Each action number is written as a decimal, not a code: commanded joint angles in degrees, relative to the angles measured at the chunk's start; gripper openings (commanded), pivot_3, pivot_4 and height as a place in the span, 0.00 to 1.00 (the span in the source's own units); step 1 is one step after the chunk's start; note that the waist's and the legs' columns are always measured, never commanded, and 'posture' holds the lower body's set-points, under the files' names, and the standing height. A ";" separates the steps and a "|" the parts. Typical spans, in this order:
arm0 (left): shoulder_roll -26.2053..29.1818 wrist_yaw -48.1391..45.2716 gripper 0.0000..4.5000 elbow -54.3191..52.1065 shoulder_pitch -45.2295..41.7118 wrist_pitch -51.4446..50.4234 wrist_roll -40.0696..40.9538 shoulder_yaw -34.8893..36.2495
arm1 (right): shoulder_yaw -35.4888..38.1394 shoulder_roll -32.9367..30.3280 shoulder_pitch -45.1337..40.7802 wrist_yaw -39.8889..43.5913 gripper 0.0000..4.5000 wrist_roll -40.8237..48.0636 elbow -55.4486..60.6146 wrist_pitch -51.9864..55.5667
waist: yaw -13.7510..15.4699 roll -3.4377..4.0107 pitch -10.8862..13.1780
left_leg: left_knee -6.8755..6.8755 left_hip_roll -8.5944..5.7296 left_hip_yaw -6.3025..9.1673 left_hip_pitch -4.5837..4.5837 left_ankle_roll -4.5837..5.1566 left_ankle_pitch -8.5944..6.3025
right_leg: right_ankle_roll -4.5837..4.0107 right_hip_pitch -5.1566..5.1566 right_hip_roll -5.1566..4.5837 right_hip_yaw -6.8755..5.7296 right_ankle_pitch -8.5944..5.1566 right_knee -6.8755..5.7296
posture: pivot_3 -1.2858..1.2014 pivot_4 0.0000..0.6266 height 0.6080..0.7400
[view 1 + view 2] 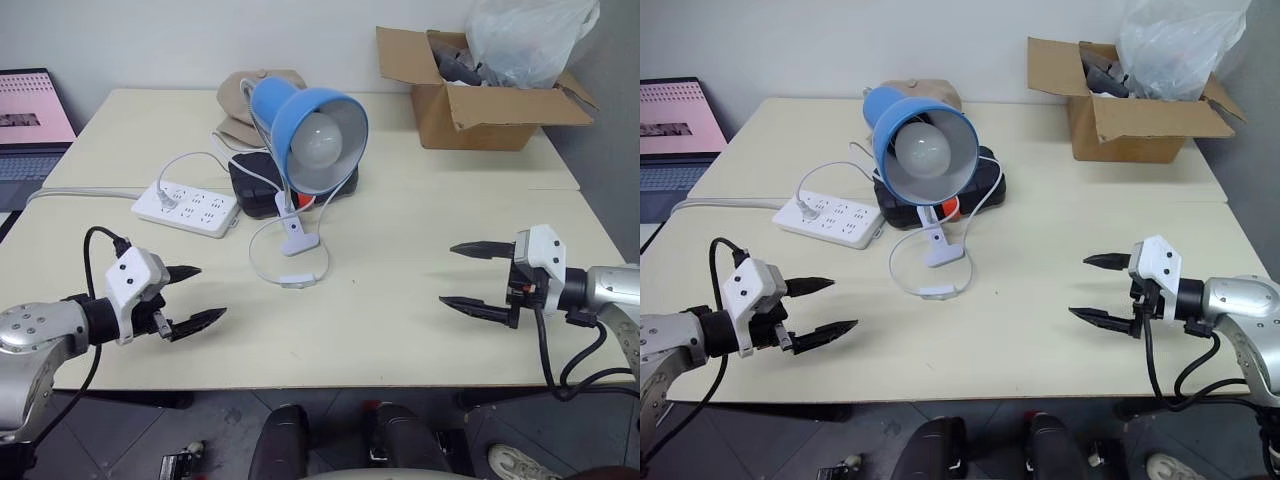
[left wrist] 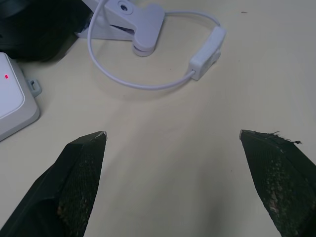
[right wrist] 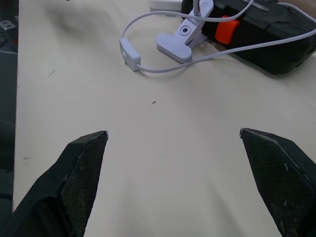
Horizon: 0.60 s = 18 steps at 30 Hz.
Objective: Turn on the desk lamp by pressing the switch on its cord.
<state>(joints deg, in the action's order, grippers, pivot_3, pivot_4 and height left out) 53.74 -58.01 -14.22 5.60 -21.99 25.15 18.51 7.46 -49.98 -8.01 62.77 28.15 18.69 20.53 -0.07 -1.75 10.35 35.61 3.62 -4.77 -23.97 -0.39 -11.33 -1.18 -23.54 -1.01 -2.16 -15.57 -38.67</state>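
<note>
The desk lamp stands mid-table, its blue shade and unlit white bulb facing me, above a black case. Its white clip rests on the table. The thin white cord loops in front, and the small white switch lies flat at the loop's near end. My left gripper hovers open, left of the switch and a little nearer to me. My right gripper hovers open well to the right of the switch. Both are empty.
A white power strip lies left of the lamp with a plug in it. A cardboard box holding a plastic bag sits at the back right. A laptop is at the far left, and a tan cap lies behind the lamp.
</note>
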 commanded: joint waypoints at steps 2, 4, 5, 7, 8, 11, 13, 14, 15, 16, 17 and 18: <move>0.14 -0.30 1.00 -1.69 -0.15 1.06 0.54 2.14 | -0.25 0.76 -0.74 -0.49 1.00 -0.44 0.72 -1.32 | 0.00 0.00 0.00 | 0.00 0.00 0.00 0.00 0.00 0.00 | 0.01 0.00 0.00 -0.01 0.00 -0.01 | 0.52 0.24 1.00; 1.17 1.40 1.00 -1.63 -0.40 0.50 -2.16 0.78 | -0.45 1.20 -1.02 -0.90 1.00 -0.68 0.63 -1.37 | 0.00 0.00 0.00 | 0.00 0.00 0.00 0.00 0.00 0.00 | 0.01 0.00 0.00 -0.01 0.01 -0.02 | 0.52 0.24 1.00; 1.82 1.32 1.00 -1.55 -0.36 0.03 -2.80 0.18 | -0.45 1.47 -1.15 -1.14 1.00 -0.60 0.79 -1.24 | 0.00 0.00 0.00 | 0.00 0.00 0.00 0.00 0.00 0.00 | 0.01 0.00 0.00 -0.01 0.01 -0.02 | 0.52 0.24 1.00; 2.06 0.16 1.00 -1.12 -0.32 1.53 -3.35 -0.30 | -0.44 1.58 -1.27 -1.27 1.00 -0.24 1.25 -0.72 | 0.00 0.00 0.00 | 0.01 0.00 0.01 0.00 0.00 0.00 | 0.02 0.00 0.00 -0.01 0.01 -0.03 | 0.52 0.24 1.00; 1.59 0.33 1.00 -0.62 -0.92 1.64 -2.99 -0.16 | -0.37 1.55 -1.29 -1.31 1.00 -0.05 1.50 -0.48 | 0.00 0.00 0.00 | 0.01 0.00 0.00 0.00 0.00 0.00 | 0.02 0.00 0.00 -0.01 0.01 -0.03 | 0.52 0.24 1.00; 0.79 -0.58 1.00 0.50 -2.68 2.93 -2.03 -0.05 | -0.07 1.41 -1.33 -1.63 1.00 0.43 2.18 0.19 | 0.06 0.00 0.00 | 0.01 0.00 0.01 0.00 0.00 0.00 | 0.01 0.00 0.00 -0.01 0.01 -0.03 | 0.52 0.24 1.00; 0.02 -1.88 1.00 0.84 -4.37 3.47 -0.09 0.32 | 0.03 1.33 -1.27 -1.93 1.00 0.65 2.65 0.55 | 0.10 0.00 0.00 | 0.01 -0.01 0.01 0.00 0.00 0.00 | 0.01 0.00 0.00 -0.01 0.01 -0.03 | 0.52 0.24 1.00; -0.41 -1.98 1.00 0.97 -5.66 2.77 1.13 0.37 | 0.06 1.33 -1.23 -2.10 1.00 0.73 2.90 0.71 | 0.10 0.00 0.00 | 0.01 -0.01 0.00 0.00 0.00 0.00 | 0.02 0.00 0.00 -0.01 0.01 -0.03 | 0.52 0.24 1.00; -0.50 -2.23 1.00 1.27 -7.10 2.47 1.45 -0.21 | 0.04 1.37 -1.24 -2.36 1.00 0.80 3.28 0.95 | 0.11 0.00 0.00 | 0.01 -0.01 0.00 0.00 0.00 0.00 | 0.02 0.01 0.00 -0.01 0.01 -0.03 | 0.52 0.24 1.00; -0.36 -2.76 1.00 1.53 -8.26 2.62 1.26 -1.09 | 0.03 1.43 -1.24 -2.62 1.00 0.87 3.67 1.21 | 0.12 -0.01 -0.01 | 0.02 -0.01 0.00 -0.01 0.00 0.00 | 0.02 0.01 0.00 -0.02 0.01 -0.03 | 0.52 0.24 1.00; 0.09 -3.59 1.00 1.79 -9.05 3.27 0.41 -2.30 | -0.02 1.50 -1.26 -2.92 1.00 0.96 4.08 1.52 | 0.12 -0.02 -0.01 | 0.02 0.00 0.01 -0.01 0.00 0.00 | 0.03 0.02 0.00 -0.02 0.02 -0.04 | 0.52 0.24 1.00; 0.25 -4.20 1.00 2.32 -9.98 5.31 -1.37 -3.91 | -0.06 1.57 -1.22 -3.23 1.00 1.02 4.55 1.83 | 0.11 -0.01 -0.01 | 0.03 -0.01 0.01 0.00 0.00 0.00 | 0.03 0.02 0.00 -0.02 0.02 -0.05 | 0.52 0.24 1.00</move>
<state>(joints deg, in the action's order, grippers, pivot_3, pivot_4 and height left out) 53.18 -60.91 -12.26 -3.23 -19.23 25.21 16.27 6.44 -48.32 -8.54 60.30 28.27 20.76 21.93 0.04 -1.76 10.34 35.64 3.61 -4.78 -23.97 -0.38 -11.33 -1.14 -23.52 -1.01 -2.17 -15.54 -38.73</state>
